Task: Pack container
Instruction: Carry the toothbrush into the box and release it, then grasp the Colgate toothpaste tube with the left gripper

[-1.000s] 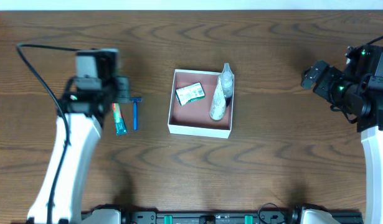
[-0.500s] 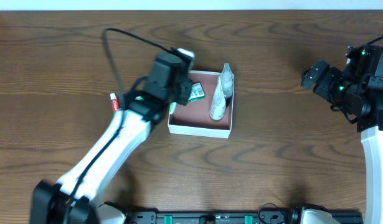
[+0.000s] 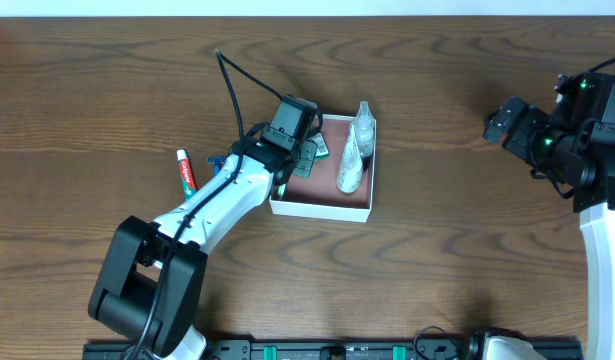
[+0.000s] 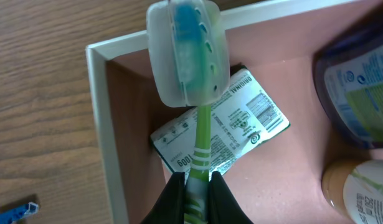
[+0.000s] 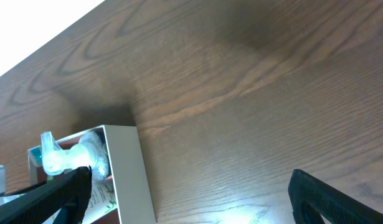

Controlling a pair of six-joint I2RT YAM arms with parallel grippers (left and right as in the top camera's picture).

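The container (image 3: 322, 209), a square white-walled box with a reddish-brown inside, sits mid-table. It holds a green-and-white packet (image 3: 316, 150), a clear spray bottle (image 3: 364, 124) and a second bottle (image 3: 349, 172). My left gripper (image 3: 295, 150) is shut on a green toothbrush (image 4: 200, 134) with a clear cap (image 4: 187, 50) over its blue head. It holds the toothbrush over the packet (image 4: 244, 124) at the container's left wall (image 4: 98, 93). My right gripper (image 3: 507, 122) is open and empty, far right of the container (image 5: 132, 174).
A toothpaste tube (image 3: 185, 172) and a blue razor (image 3: 215, 162) lie on the wood left of the container, the razor partly under my left arm. The razor's tip shows in the left wrist view (image 4: 17, 210). The table is dark brown wood.
My left arm has swung right from beside the toothpaste and razor to over the container's left part, holding the toothbrush. The right arm has not moved.
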